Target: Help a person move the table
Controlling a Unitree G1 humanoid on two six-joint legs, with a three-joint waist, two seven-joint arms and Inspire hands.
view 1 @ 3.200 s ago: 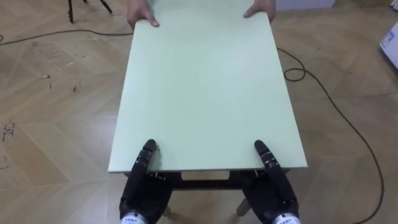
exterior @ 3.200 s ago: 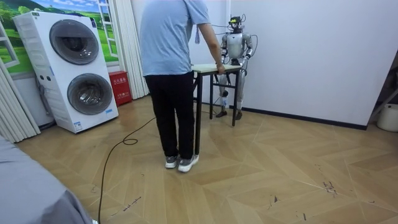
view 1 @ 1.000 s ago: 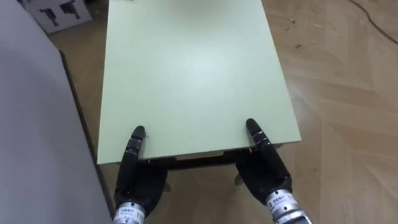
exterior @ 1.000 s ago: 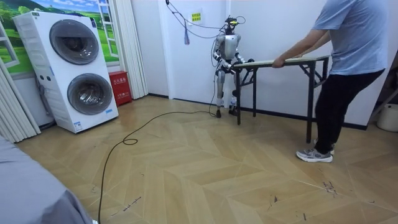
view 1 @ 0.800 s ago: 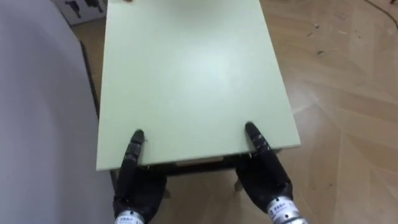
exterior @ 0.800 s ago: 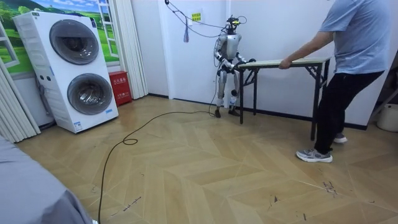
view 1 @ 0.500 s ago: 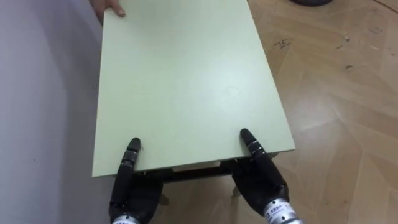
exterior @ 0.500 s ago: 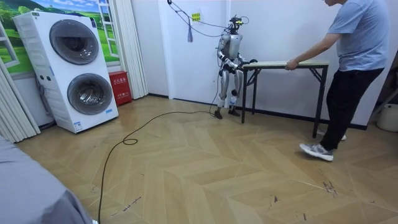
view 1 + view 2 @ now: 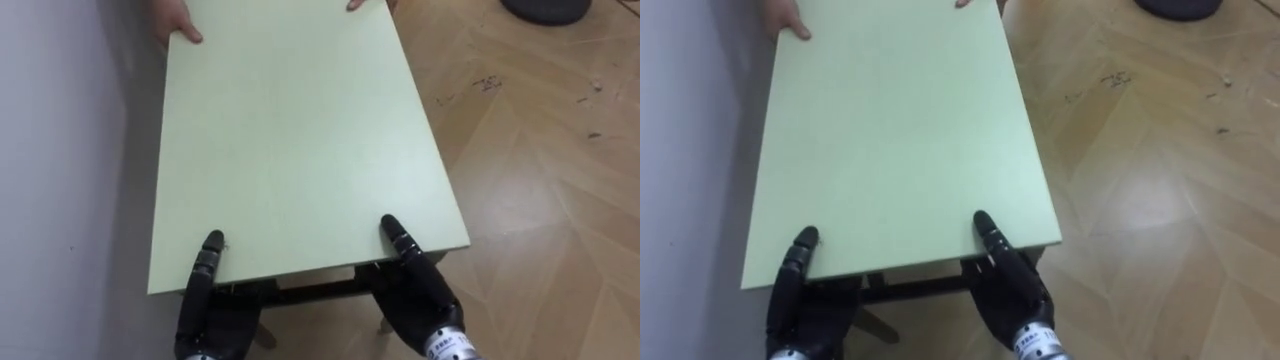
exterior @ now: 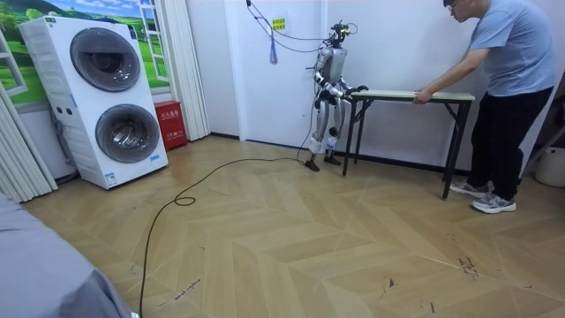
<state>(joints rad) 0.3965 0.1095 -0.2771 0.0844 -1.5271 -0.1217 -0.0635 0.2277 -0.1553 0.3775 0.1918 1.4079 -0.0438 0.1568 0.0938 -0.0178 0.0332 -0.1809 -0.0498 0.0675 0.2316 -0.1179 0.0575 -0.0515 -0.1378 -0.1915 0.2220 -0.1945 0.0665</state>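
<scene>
A pale green table (image 9: 300,130) stretches away from me, its long left side close to a white wall (image 9: 50,150). My left hand (image 9: 205,300) holds the near edge at the left corner, thumb on top and palm below. At the near right corner my right hand (image 9: 425,295) grips the same way. A person's hands (image 9: 175,22) rest on the far edge. In the room view the person (image 10: 503,88) bends over the far end of the table (image 10: 402,94), and I stand at its other end by the wall.
A dark round object (image 9: 545,8) lies on the wooden floor beyond the table's right side. In the room view stacked washing machines (image 10: 97,97) stand at the left, a cable (image 10: 177,199) loops over the floor, and a white container (image 10: 552,168) sits at the right edge.
The table and the person have swung round toward the room view's right, while I have turned at about the same spot. The person has stepped back. Both my hands keep their hold on the near edge.
</scene>
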